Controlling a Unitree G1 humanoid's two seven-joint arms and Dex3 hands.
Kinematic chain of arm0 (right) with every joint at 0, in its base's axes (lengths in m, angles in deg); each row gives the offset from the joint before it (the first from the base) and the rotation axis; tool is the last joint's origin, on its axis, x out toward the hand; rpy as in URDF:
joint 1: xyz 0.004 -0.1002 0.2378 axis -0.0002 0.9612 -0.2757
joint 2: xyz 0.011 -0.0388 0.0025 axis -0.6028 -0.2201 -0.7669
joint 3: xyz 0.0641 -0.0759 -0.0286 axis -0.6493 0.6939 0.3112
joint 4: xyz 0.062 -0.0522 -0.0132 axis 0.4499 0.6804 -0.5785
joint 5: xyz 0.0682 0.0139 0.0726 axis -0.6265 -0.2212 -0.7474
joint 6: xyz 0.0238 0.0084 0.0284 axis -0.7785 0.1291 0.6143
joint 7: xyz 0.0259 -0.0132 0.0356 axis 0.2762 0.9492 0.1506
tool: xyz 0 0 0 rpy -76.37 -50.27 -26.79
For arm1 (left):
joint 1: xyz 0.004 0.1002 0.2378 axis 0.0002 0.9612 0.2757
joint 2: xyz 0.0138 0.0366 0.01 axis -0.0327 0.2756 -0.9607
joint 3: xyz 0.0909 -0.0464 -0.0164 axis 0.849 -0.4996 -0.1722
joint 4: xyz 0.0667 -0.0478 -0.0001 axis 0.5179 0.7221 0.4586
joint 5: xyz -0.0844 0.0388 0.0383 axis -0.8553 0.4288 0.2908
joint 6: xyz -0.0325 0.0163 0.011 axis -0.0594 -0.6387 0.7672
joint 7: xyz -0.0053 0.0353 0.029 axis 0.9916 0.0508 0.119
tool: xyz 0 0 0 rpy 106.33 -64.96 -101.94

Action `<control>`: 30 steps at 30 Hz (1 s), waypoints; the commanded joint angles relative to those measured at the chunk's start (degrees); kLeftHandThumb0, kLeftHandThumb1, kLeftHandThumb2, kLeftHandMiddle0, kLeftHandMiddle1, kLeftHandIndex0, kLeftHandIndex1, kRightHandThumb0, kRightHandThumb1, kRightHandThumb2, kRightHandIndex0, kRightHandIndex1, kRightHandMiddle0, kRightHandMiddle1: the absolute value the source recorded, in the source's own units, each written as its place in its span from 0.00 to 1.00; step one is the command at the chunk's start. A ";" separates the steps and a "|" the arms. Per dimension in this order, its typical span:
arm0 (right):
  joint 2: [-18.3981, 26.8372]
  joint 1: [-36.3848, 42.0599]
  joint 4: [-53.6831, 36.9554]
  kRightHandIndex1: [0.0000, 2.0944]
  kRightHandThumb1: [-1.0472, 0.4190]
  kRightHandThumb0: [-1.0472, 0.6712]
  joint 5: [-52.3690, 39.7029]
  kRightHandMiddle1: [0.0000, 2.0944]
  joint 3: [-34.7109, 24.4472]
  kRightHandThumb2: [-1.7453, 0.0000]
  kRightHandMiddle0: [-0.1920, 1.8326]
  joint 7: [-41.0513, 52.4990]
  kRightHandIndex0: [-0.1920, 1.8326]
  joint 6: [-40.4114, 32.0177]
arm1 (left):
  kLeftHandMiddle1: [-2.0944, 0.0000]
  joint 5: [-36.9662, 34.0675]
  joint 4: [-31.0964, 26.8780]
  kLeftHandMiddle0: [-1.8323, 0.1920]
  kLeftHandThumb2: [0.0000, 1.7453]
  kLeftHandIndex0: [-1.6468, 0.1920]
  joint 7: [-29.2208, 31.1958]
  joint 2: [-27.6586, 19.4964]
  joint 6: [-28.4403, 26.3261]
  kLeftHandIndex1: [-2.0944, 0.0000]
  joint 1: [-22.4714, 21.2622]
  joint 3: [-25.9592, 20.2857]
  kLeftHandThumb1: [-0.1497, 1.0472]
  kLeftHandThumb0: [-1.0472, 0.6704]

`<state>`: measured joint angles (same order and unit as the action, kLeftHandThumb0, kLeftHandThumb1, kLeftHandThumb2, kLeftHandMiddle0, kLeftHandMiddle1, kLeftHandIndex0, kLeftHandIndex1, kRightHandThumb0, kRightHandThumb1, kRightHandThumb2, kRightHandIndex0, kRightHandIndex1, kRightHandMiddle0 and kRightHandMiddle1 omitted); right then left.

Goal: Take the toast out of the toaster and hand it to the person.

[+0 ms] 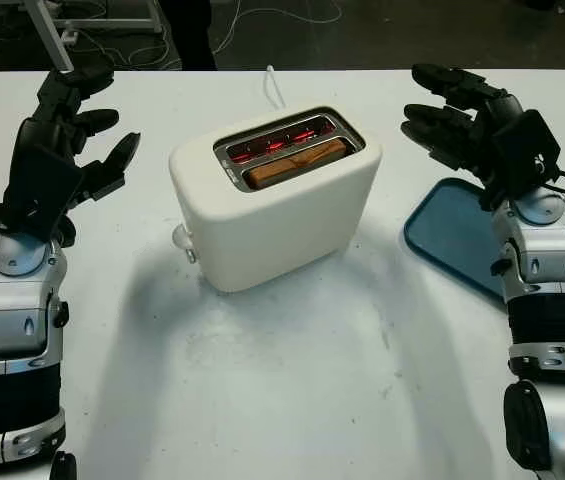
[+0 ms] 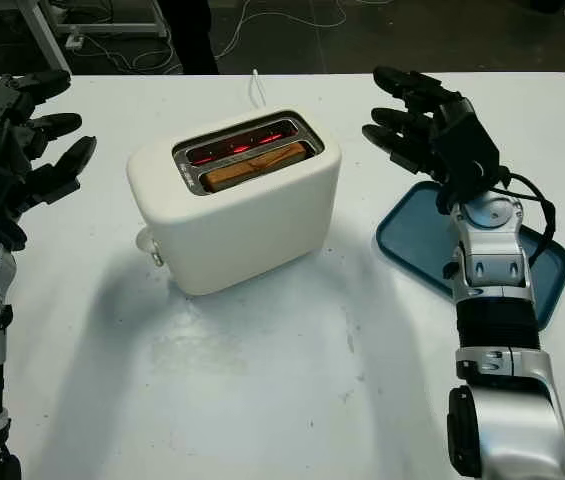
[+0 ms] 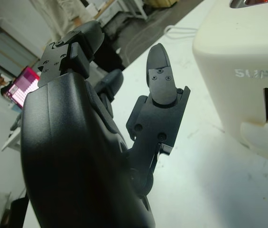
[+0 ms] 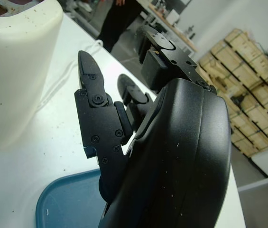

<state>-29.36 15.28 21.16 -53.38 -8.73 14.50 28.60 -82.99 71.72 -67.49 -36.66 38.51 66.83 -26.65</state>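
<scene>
A cream toaster stands mid-table with its slots glowing red. A brown slice of toast sits in the near slot, its top edge just below the rim. My left hand is raised to the left of the toaster, open and holding nothing, well apart from it. My right hand hovers to the right of the toaster at about its top height, open and holding nothing. The toaster's side and lever show in the left wrist view, its rounded corner in the right wrist view.
A blue tray lies on the white table under my right forearm. The toaster's white cord runs off toward the far edge. A person in dark clothes stands beyond the table's far side.
</scene>
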 commanded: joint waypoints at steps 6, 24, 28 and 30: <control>-0.64 -1.54 -0.48 0.08 0.09 0.51 0.26 0.00 1.23 0.93 0.37 -0.28 0.37 -0.16 | 0.56 0.40 -0.19 0.91 0.38 0.90 -0.53 0.28 0.07 0.63 -1.33 0.50 0.75 0.46; -0.96 -1.77 0.02 0.09 0.09 0.50 -0.71 0.01 0.89 0.90 0.38 -0.07 0.39 0.23 | 0.53 -0.56 -0.21 0.91 0.41 0.90 0.44 -0.16 -0.07 0.61 -0.85 0.06 0.73 0.44; -0.87 -2.05 0.63 0.09 0.09 0.49 -0.86 0.00 0.83 0.87 0.38 0.32 0.39 0.10 | 0.52 -0.62 -0.29 0.91 0.40 0.90 0.38 -0.07 -0.04 0.60 -0.82 0.00 0.73 0.44; -0.75 -2.14 0.56 0.09 0.09 0.48 -0.80 0.00 0.88 0.86 0.37 0.40 0.39 -0.40 | 0.52 -0.55 -0.33 0.91 0.40 0.90 0.37 -0.10 -0.11 0.60 -0.85 0.04 0.73 0.44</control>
<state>-30.05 14.29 21.23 -53.47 -7.64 14.57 28.54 -83.51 71.69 -67.21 -36.48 38.42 65.67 -26.53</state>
